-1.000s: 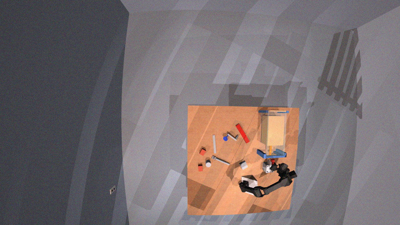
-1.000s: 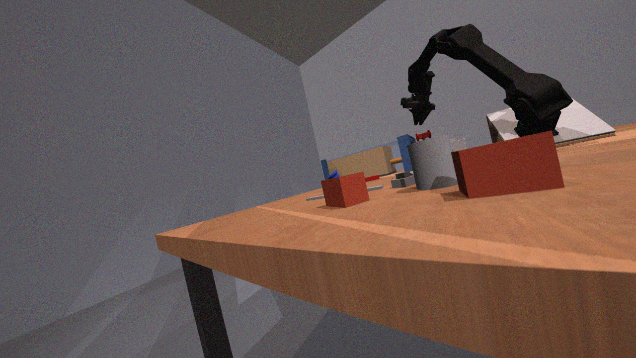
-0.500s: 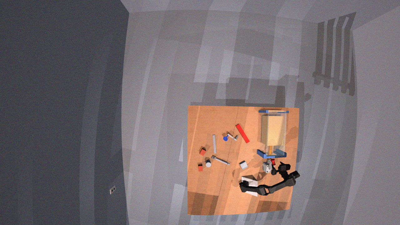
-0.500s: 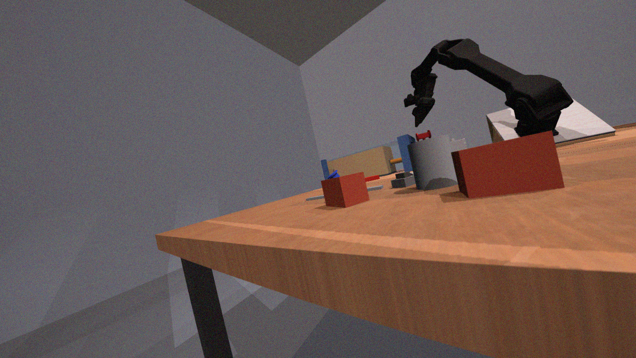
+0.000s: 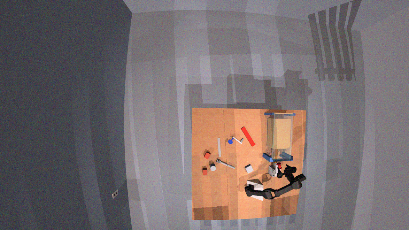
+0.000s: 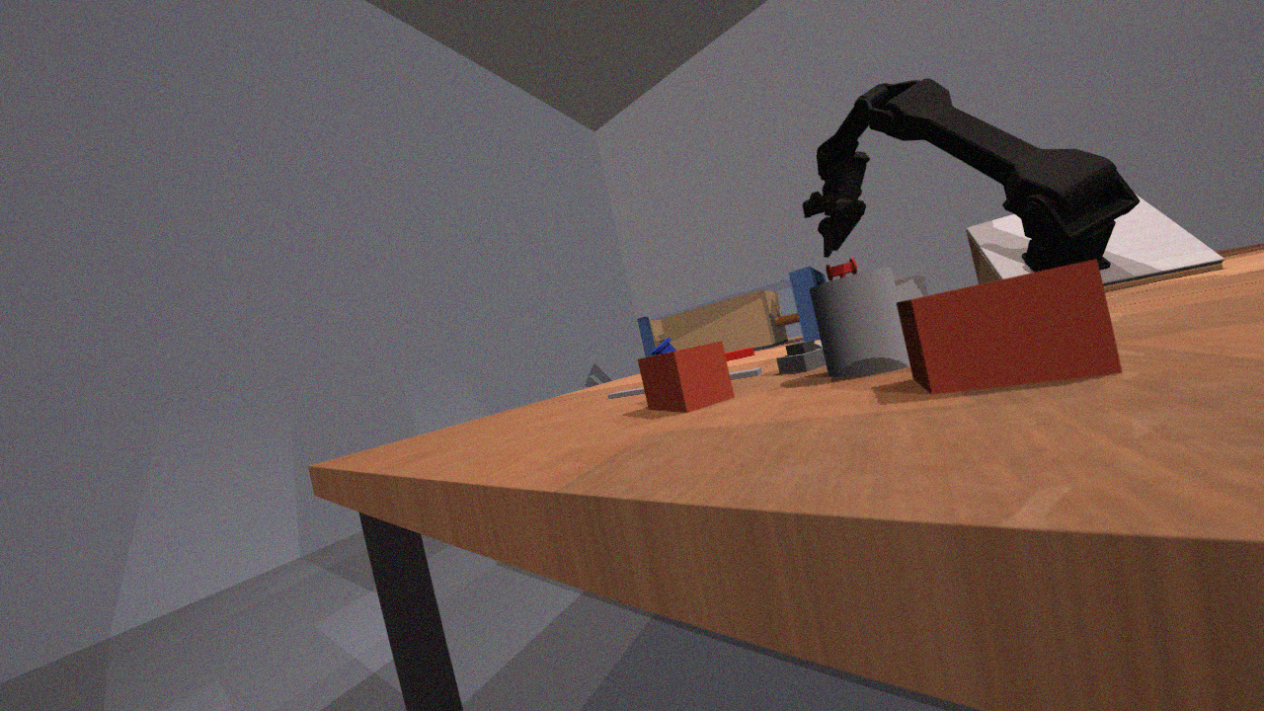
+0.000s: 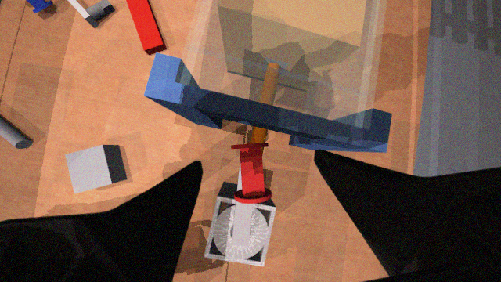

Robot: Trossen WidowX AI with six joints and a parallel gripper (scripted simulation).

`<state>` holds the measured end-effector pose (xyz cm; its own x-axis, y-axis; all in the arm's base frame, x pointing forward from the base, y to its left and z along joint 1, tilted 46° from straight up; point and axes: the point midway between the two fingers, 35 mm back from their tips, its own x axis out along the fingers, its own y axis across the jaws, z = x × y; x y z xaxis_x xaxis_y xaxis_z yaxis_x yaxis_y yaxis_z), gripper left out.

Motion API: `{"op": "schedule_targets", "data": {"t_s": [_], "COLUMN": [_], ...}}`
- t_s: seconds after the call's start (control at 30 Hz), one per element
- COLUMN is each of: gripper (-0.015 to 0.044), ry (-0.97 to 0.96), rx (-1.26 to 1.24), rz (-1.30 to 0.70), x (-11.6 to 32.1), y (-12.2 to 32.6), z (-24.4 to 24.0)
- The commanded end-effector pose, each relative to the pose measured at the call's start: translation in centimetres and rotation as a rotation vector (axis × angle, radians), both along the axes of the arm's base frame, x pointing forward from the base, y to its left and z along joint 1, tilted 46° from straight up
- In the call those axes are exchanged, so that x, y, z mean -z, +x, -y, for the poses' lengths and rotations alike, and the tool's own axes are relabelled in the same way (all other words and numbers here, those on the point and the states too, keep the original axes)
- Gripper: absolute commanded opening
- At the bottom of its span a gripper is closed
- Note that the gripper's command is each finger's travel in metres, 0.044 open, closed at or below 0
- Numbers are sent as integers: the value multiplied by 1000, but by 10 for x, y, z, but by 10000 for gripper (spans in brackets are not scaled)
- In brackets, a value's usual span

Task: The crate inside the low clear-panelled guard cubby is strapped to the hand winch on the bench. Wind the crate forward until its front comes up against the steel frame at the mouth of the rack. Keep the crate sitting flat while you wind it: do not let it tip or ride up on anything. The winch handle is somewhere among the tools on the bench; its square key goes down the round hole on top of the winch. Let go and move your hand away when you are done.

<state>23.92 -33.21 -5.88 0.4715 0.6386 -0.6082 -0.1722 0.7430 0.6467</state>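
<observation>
The tan crate (image 5: 280,133) (image 6: 729,320) (image 7: 313,16) sits flat inside the clear-panelled cubby, with a gap between its front and the blue steel frame (image 5: 266,158) (image 6: 809,303) (image 7: 243,106). An orange strap (image 7: 269,84) runs from the crate under the frame's bar toward the winch (image 7: 260,236). A handle with a white arm (image 7: 241,221) and red spool-shaped grip (image 6: 841,269) (image 7: 252,172) is on the winch top, its grip pointing toward the frame. Its key is hidden. My gripper (image 5: 283,169) (image 6: 817,231) (image 7: 259,160) is open and empty above the red grip, fingers on either side in the wrist view.
A blue-knobbed crank (image 5: 237,140) and red bar (image 5: 248,136) lie left of the cubby. A pale block (image 5: 249,168) is left of the winch. Farther left are a grey bar (image 5: 219,147), a wrench-like tool (image 5: 227,164), a grey cylinder (image 5: 212,166) and two red blocks (image 5: 207,155) (image 5: 204,171).
</observation>
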Motion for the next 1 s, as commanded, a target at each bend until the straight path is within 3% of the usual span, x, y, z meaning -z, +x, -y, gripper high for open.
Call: {"op": "schedule_targets", "data": {"t_s": [0.0, 0.97], "gripper": [440, 440], "ry": [11, 33], "rx": [3, 6], "rz": [-2, -12], "x": [5, 38], "y": [1, 3], "z": [-6, -38]}}
